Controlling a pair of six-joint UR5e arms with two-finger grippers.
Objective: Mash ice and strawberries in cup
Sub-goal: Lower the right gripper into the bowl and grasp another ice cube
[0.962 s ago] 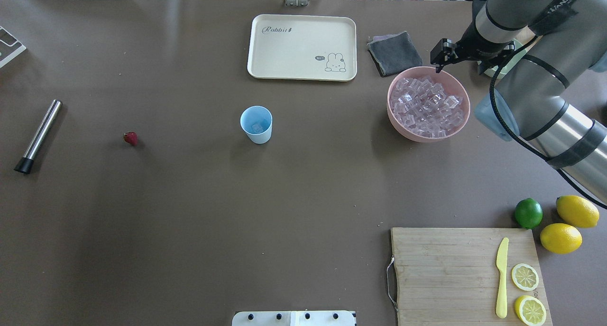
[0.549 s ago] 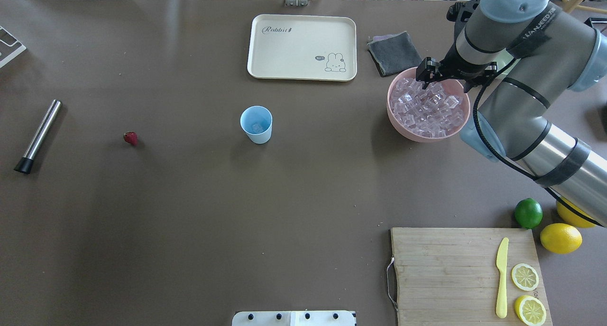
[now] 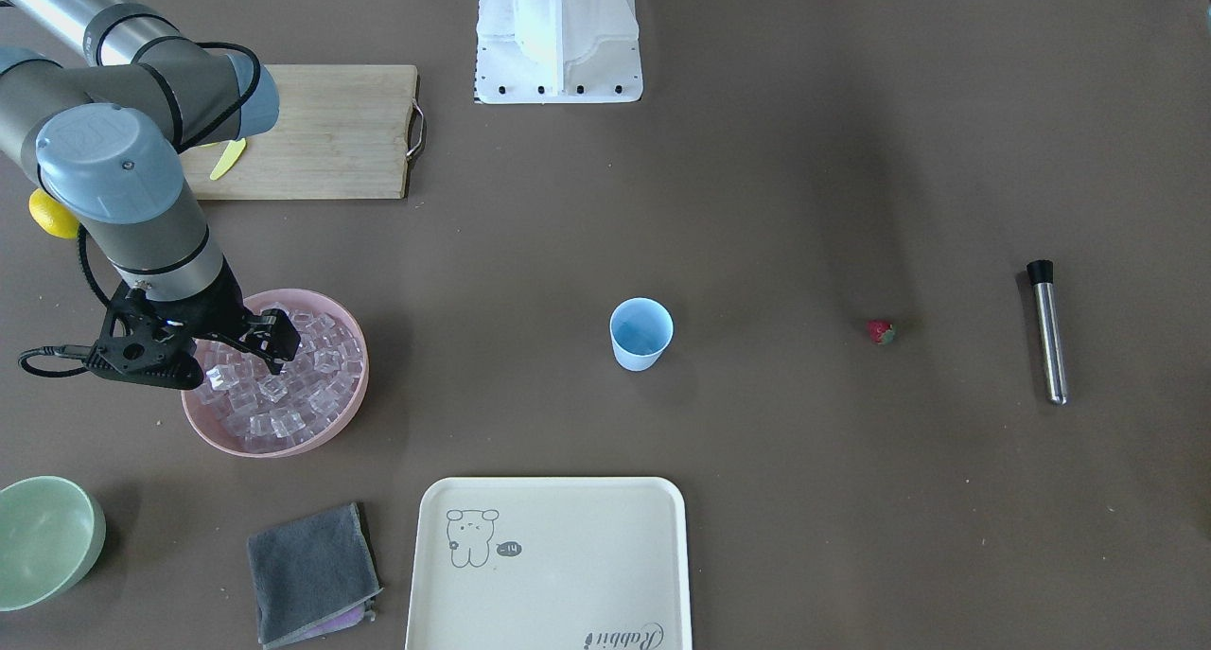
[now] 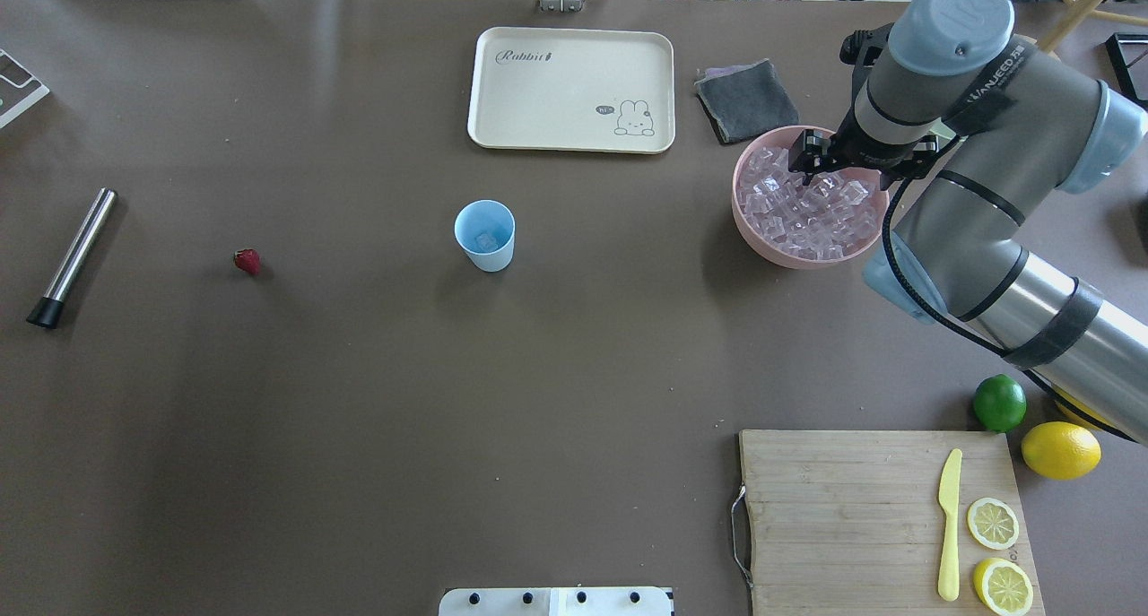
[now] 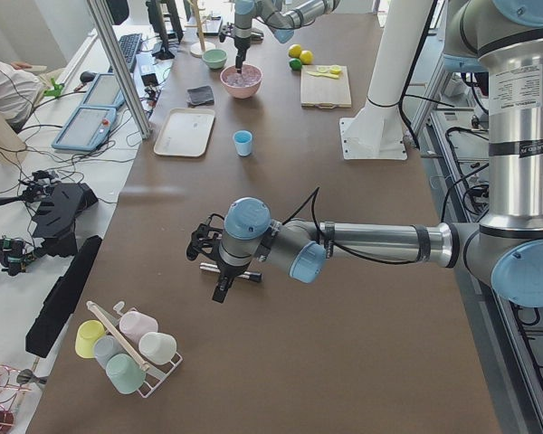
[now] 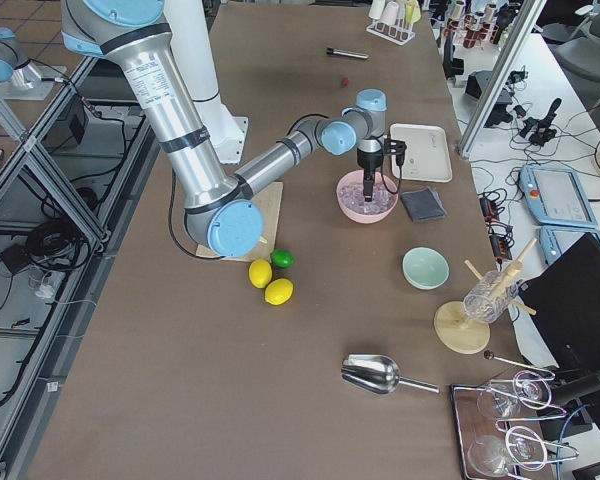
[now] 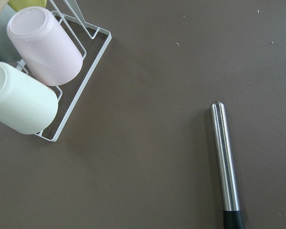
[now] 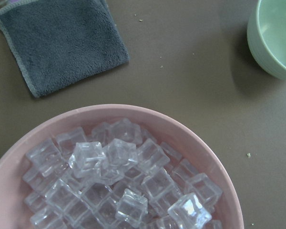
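Fetching ice: right end effector (image 4: 812,169), grip state untellable, has ice (image 8: 114,162) in the pink bowl (image 8: 109,110) just below; next, pinch one cube.

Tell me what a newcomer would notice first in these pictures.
The right gripper poised over the pink bowl heaped with ice, far right in the overhead view. Then the light blue cup alone in the middle, one cube inside, with a strawberry and a steel muddler off to its left.
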